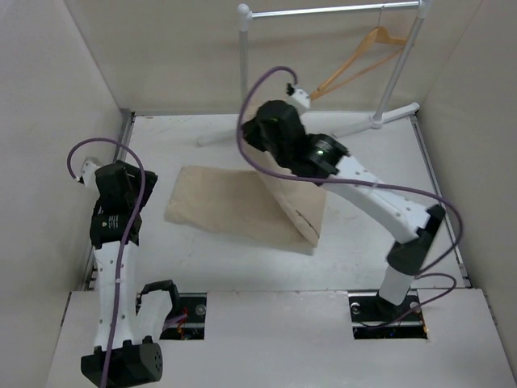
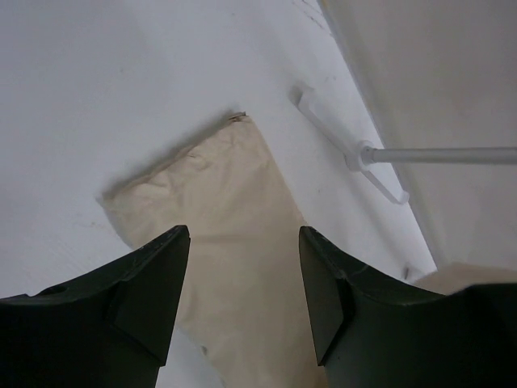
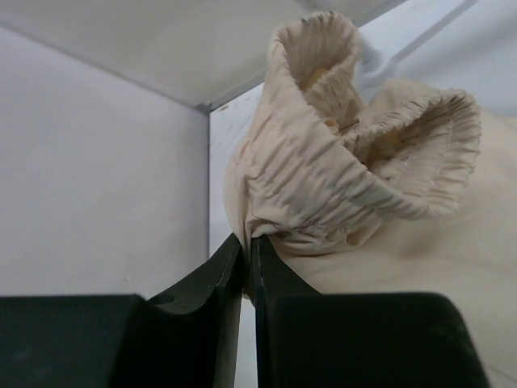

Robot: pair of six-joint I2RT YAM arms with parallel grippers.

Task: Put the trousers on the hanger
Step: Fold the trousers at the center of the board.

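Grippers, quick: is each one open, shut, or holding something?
Left gripper: open, holding nothing.
Right gripper: shut on the trousers, at the gathered waistband.

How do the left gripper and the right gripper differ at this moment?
The left gripper stands open and holds nothing; the right gripper is shut on the gathered waistband of the trousers. The left gripper looks down on flat cloth; the right gripper has bunched cloth at its tips. Both have dark fingers.

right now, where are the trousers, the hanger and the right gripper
trousers (image 1: pixel 218 206), top external view, flat middle of the cloth
hanger (image 1: pixel 347 63), top external view, sloping wooden arm
right gripper (image 3: pixel 247 242), right wrist view, between its fingertips
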